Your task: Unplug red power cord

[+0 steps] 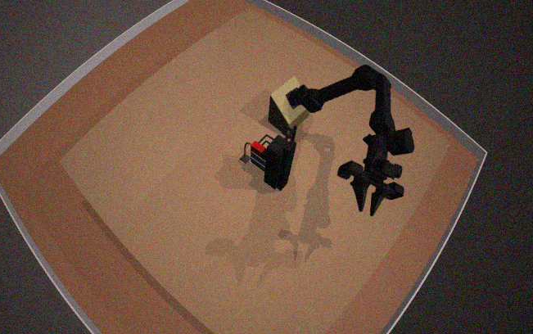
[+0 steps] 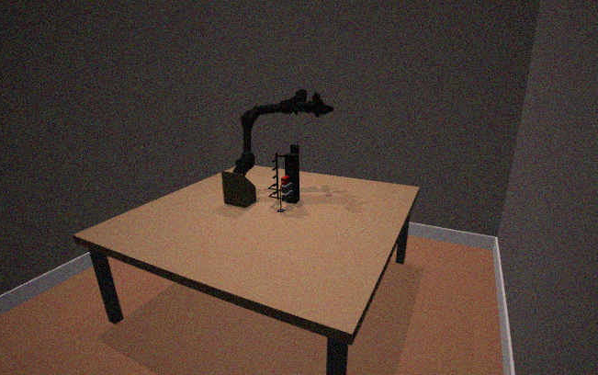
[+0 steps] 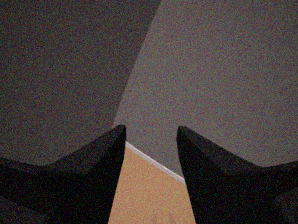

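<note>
Exterior view: nearest, at the lower right of the frame, one corner of a tan-topped, dark-legged table (image 1: 155, 157) (image 2: 254, 251) (image 3: 150, 190) is shown. Farther back, just below the centre of the frame, a small dark flat plate (image 1: 244, 159) (image 2: 281, 210) is seen on the tabletop, with a thin curved cord (image 1: 246, 147) (image 2: 280, 198) rising from it. Just behind, a red block-shaped plug (image 1: 259, 146) (image 2: 285, 179) is set against the side of a tall black upright power strip (image 1: 278, 165) (image 2: 292, 179), above grey-and-black plugs (image 1: 258, 160) (image 2: 287, 191); no gap can be made out between red plug and strip. To their left, a black pronged rack (image 2: 276, 172) is seen, and beyond it an olive wedge-shaped block (image 1: 281, 97) (image 2: 239, 189). Behind the block, the black jointed arm (image 1: 382, 103) (image 2: 247, 134) is raised and bent toward the upper centre, where its black gripper (image 1: 366, 212) (image 2: 332, 108) (image 3: 152, 132) is held well above the tabletop and well apart from the plug. The fingers are parted partway, with nothing gripped. Farthest away, the dark grey walls (image 2: 152, 70) are seen, edged by a pale baseboard (image 2: 452, 236).
</note>
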`<state>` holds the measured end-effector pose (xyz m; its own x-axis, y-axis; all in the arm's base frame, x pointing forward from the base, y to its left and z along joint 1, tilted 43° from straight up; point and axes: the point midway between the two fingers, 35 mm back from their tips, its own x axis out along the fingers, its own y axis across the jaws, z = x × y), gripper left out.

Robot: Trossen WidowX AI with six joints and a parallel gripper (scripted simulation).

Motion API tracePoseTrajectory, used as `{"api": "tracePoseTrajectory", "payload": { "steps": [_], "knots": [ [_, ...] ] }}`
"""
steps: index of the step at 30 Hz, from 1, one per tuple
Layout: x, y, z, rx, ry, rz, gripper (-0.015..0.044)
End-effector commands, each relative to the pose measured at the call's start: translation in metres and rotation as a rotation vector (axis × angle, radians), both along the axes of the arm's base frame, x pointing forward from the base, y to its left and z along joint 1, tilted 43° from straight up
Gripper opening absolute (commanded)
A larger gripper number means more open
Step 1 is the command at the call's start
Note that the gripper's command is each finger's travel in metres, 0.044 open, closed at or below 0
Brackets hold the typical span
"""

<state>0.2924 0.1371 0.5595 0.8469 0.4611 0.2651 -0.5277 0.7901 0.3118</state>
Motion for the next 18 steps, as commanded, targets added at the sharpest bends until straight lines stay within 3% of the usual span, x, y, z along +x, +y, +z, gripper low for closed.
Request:
{"api": "tracePoseTrajectory", "payload": {
  "steps": [1, 10, 18],
  "knots": [
    [0.039, -0.003, -0.051, -0.040, 0.171, -0.022, 0.0160],
    [0.104, -0.037, -0.193, -0.048, 0.667, -0.081, 0.0160],
    [0.110, -0.083, -0.323, 0.082, 1.170, -0.144, 0.0160]
  ]
}}
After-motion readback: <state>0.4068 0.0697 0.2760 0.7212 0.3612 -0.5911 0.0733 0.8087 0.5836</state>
